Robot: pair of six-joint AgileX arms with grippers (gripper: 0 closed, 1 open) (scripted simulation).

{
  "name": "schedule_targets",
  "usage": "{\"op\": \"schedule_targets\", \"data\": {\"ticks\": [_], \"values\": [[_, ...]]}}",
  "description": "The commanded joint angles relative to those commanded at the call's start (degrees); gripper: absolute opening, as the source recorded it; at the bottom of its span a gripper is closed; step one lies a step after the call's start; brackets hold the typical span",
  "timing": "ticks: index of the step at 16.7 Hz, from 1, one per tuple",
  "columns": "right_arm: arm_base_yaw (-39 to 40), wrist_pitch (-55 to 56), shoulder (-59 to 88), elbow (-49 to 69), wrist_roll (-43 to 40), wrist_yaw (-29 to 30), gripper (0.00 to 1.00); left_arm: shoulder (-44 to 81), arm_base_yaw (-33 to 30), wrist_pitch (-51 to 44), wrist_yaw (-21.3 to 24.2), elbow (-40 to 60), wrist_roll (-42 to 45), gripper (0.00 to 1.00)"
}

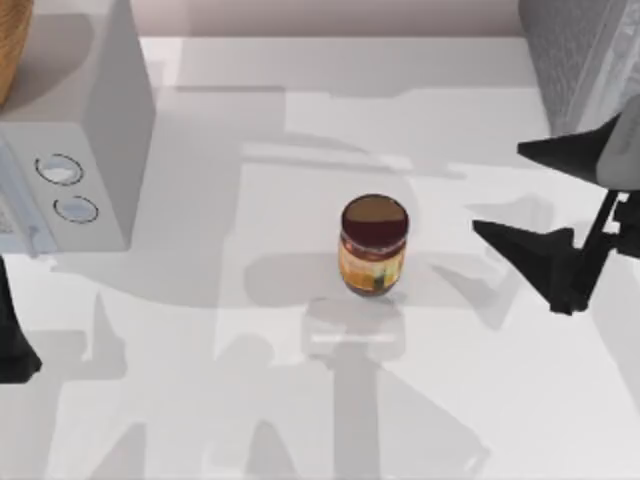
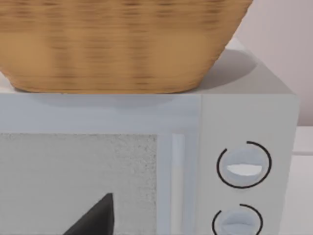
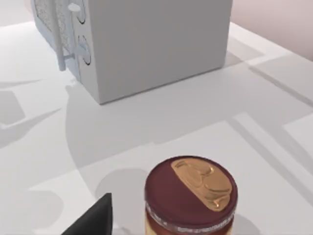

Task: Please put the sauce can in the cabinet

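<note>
1. The sauce can (image 1: pixel 374 245) stands straight up on the table (image 1: pixel 480 400), w/ its round top facing up.
2. The right gripper (image 1: pixel 515 195) is spread wide, holding nothing; the can sits just out in front of its jaws, not touching.
3. Right arm is nearer. Left gripper (image 1: pixel 15 345) waits far off; can't tell its jaws.

At the top view's upper left I get a woven tan basket (image 1: pixel 12 50) cut by the frame edge, and the boxy white microwave (image 1: pixel 75 120) beneath it loses its left part. My right gripper (image 1: pixel 545 205) runs off the right edge.
</note>
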Motion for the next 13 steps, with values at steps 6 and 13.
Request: {"op": "schedule_targets", "data": {"ticks": [6, 13], "values": [[0.9, 13.8, 34.0, 15.2, -4.8, -17.9, 1.00, 0.0, 0.0, 0.0, 0.0, 0.0, 0.0, 1.00], [0.7, 23.8, 55.1, 26.2, -8.9, -28.7, 1.00, 0.0, 0.0, 0.0, 0.0, 0.0, 0.0, 1.00]]}}
